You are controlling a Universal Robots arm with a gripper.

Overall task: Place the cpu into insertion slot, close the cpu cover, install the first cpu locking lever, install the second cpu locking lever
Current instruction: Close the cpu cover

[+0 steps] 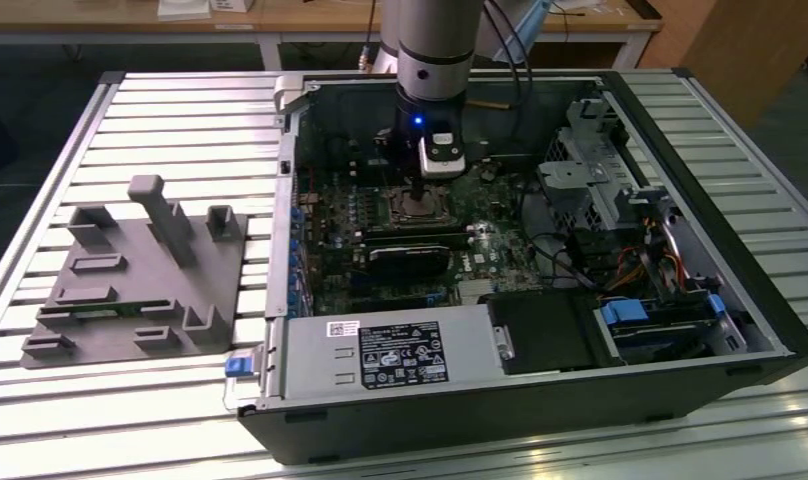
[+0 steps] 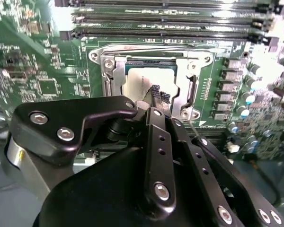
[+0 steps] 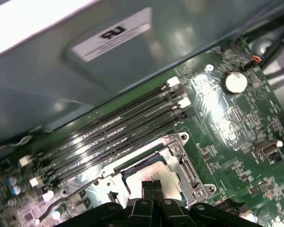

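Gripper (image 1: 415,190), black two-finger metal type, hangs directly above small square silver-rimmed insertion slot (image 1: 415,208) on green motherboard (image 1: 491,255) inside open dark computer case (image 1: 511,410); in both wrist views fingers pressed together, nothing pinched, tips (image 2: 156,92) (image 3: 152,185) at the slot's middle, touching or just over the chip, cannot tell which; pale silvery square cpu (image 2: 135,82) (image 3: 169,180) sits in the slot; thin silvery metal cpu cover (image 2: 114,71) (image 3: 183,163) lies flat on the slot, cpu showing through its window; long black memory slots (image 2: 170,19) (image 3: 109,137) just beside the slot; grey plastic fixture (image 1: 137,280) well apart from the slot, outside the case, toward the exterior view's left.
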